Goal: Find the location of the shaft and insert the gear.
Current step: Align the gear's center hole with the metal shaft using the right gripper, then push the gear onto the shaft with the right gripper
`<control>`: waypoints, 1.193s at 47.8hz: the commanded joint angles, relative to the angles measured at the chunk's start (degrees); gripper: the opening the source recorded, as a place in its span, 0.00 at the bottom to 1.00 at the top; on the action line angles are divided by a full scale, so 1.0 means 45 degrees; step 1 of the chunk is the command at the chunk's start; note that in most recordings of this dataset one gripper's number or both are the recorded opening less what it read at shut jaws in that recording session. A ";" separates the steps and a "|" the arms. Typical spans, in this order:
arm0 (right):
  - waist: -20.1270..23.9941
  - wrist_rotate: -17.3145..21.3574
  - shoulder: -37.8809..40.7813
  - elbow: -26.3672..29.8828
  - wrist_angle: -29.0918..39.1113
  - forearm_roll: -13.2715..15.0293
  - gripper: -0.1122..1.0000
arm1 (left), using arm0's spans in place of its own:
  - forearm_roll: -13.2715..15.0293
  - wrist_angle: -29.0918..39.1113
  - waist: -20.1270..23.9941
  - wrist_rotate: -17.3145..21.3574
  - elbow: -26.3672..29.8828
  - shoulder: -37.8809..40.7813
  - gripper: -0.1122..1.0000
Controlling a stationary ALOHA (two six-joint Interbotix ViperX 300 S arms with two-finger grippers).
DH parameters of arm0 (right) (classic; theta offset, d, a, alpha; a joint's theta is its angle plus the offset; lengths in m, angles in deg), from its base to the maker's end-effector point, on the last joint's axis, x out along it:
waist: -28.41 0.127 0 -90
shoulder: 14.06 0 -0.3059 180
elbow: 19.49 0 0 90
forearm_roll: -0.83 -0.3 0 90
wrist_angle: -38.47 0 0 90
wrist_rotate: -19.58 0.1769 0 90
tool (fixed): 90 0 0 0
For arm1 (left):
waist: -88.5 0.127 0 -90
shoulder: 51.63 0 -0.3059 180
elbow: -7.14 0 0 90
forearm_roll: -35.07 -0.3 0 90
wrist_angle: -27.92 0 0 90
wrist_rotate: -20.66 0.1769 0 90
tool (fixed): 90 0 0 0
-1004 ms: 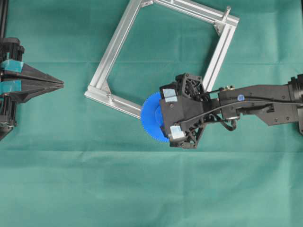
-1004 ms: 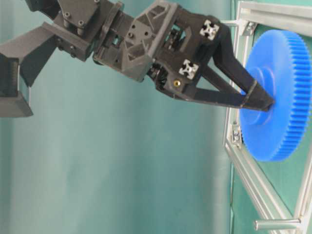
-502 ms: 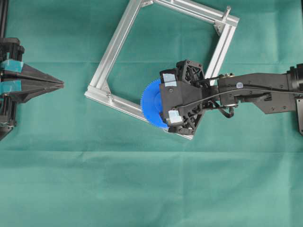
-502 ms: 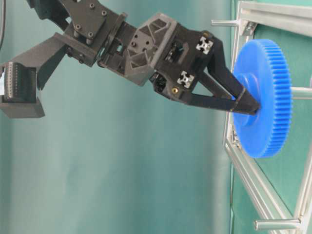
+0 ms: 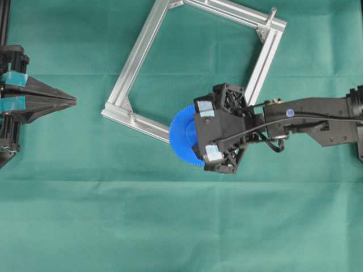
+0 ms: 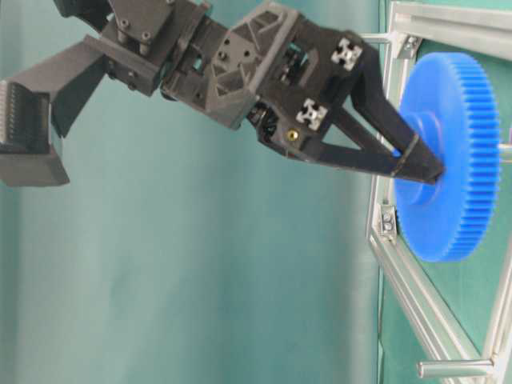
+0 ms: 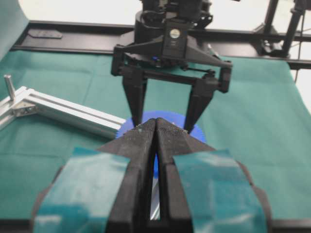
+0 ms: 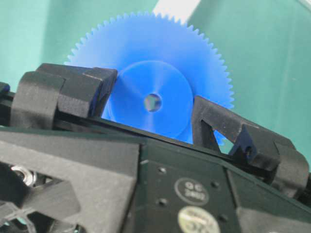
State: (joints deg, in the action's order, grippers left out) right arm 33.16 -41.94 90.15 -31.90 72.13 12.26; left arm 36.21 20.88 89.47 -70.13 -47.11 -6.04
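Right hand: your black right hand (image 6: 416,164) is clamped on the raised round hub of the large flat bright blue plastic toothed gear (image 6: 448,160), one finger on each side of the hub, as the right wrist view shows.
Left hand: your left hand (image 5: 72,101), black with teal tape, is pinched closed and grasping nothing; it sits well apart from the silver aluminium square frame (image 5: 136,54), out past the frame's left corner in the overhead view.
Gear place: you hold the gear over the frame's near corner, overlapping the lower rail. From table level it is clear of the green cloth-covered desk (image 5: 170,226), its flat face turned toward the frame and the cloth.
Done so far: the gear is picked up and brought to the frame.
Left to do: you have yet to line the small dark centre hole (image 8: 152,102) up with the shaft, press the gear down and let go. I judge the task roughly midway, with seating not yet shown.
Shaft: a short silver stub (image 6: 504,150) pokes out past the gear's rim at table level; I cannot tell whether it is the shaft or whether it enters the hole.
Other pin: a bare grey metal pin (image 5: 273,12) stands on the frame's far right corner, well apart from the gear.
Hidden: hand and gear cover the near corner from overhead.
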 commanded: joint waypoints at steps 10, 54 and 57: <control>0.0488 0.0566 -0.0410 -0.0234 -0.0117 -0.0098 0.73 | 0.0020 -0.0059 0.0020 0.0000 0.0391 0.0078 0.11; 0.0547 0.0742 -0.0430 -0.0430 -0.0742 0.0098 0.73 | 0.0020 0.0059 0.0020 0.0000 0.0391 -0.0137 0.11; 0.0547 0.0742 -0.0430 -0.0449 -0.0781 0.0098 0.73 | 0.0020 0.0059 0.0020 0.0000 0.0391 -0.0137 0.11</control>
State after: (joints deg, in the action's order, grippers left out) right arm 34.74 -38.52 89.80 -34.54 69.06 12.70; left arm 36.21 21.41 89.47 -70.13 -47.11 -7.00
